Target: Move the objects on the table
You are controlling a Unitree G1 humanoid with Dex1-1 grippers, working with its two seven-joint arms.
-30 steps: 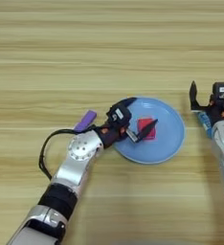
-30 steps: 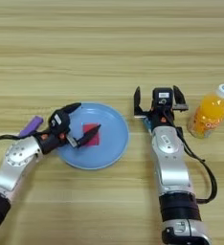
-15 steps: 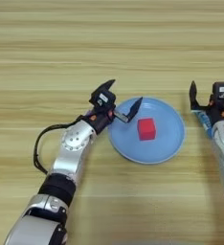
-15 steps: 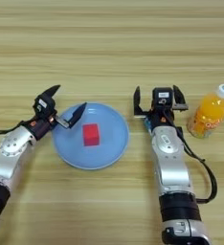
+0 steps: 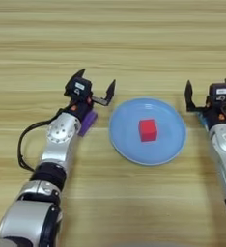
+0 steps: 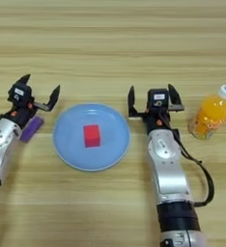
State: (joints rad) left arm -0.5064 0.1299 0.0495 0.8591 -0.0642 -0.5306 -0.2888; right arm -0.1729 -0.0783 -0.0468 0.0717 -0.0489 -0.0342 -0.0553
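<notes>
Cube (image 5: 148, 130), small and red, is sitting alone near the middle of the light-blue plate (image 5: 175, 149) on the table (image 5: 113, 43), apparently delivered there; the left gripper (image 5: 93, 89) is hanging just left of the plate, fingers spread wide and holding nothing, above the purple bar (image 6: 31, 129). The right gripper (image 6: 153, 100) is starting to move left, wide open and empty between plate and orange bottle (image 6: 211, 113), likely awaiting that bottle

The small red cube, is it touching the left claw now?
Apart. The left eye view shows the small red cube alone on the round light-blue plate, with the open left claw outside the plate's rim.
</notes>
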